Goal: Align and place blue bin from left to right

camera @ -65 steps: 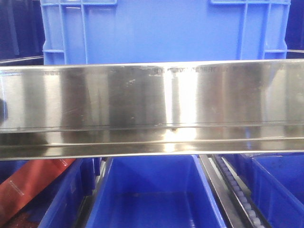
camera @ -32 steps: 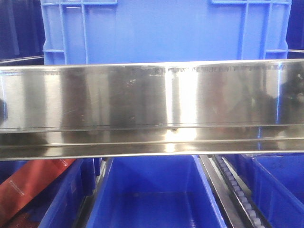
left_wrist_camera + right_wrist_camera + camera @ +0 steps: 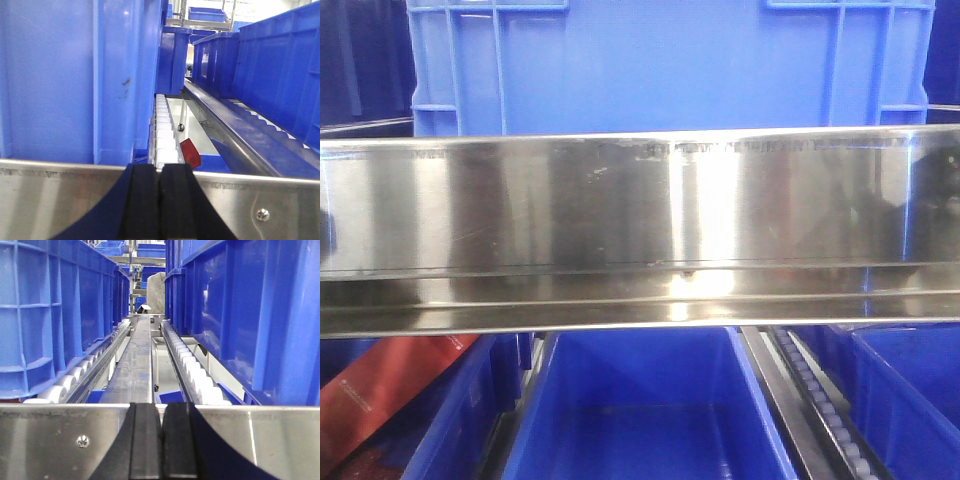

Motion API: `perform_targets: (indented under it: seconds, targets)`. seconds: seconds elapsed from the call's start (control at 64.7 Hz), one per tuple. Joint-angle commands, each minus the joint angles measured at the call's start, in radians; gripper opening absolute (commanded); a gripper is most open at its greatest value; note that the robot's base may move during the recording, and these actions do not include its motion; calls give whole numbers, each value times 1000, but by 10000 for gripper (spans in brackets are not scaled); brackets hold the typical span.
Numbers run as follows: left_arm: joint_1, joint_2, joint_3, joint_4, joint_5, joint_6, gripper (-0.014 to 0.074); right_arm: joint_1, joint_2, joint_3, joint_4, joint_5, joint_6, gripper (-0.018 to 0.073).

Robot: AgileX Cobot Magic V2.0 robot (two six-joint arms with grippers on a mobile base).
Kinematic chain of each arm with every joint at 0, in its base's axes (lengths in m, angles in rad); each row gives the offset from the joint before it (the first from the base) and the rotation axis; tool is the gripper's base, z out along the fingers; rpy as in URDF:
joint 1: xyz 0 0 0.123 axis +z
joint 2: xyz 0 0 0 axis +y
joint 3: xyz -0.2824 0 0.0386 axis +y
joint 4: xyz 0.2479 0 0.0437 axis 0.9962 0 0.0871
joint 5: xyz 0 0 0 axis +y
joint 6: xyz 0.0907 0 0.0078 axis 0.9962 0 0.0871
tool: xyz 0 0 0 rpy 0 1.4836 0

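Observation:
The blue bin (image 3: pixel 665 65) fills the top of the front view, a wide lighter-blue crate with a smooth wall and grid ribs at its upper corners, standing behind a steel rail (image 3: pixel 640 230). Neither gripper shows directly there. In the left wrist view my left gripper (image 3: pixel 160 167) is shut and empty, fingers pressed together just before the rail (image 3: pixel 60 200); a smooth blue bin wall (image 3: pixel 65 75) rises close on its left. My right gripper (image 3: pixel 161 406) is also shut and empty, between a ribbed blue bin (image 3: pixel 50 315) and another (image 3: pixel 250 310).
White roller tracks (image 3: pixel 195 370) and a steel lane (image 3: pixel 137 360) run away between the rows of bins. Below the rail lie open blue bins (image 3: pixel 640 410), a red strip (image 3: pixel 380 390) at the lower left and a roller track (image 3: pixel 820 400). A red piece (image 3: pixel 190 152) lies beneath the rollers.
A dark reflection has appeared at the right end of the steel rail in the front view. The blue bin has not moved.

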Motion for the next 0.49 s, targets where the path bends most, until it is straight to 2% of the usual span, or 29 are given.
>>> perform_targets:
  seconds: [0.0, 0.479]
  targets:
    - [2, -5, -2, 1, -23, -1, -111, -7, -5, -1, 3, -26, -8, -162]
    - [2, -5, -2, 1, -23, -1, -111, -7, -5, -1, 3, -26, -8, -162]
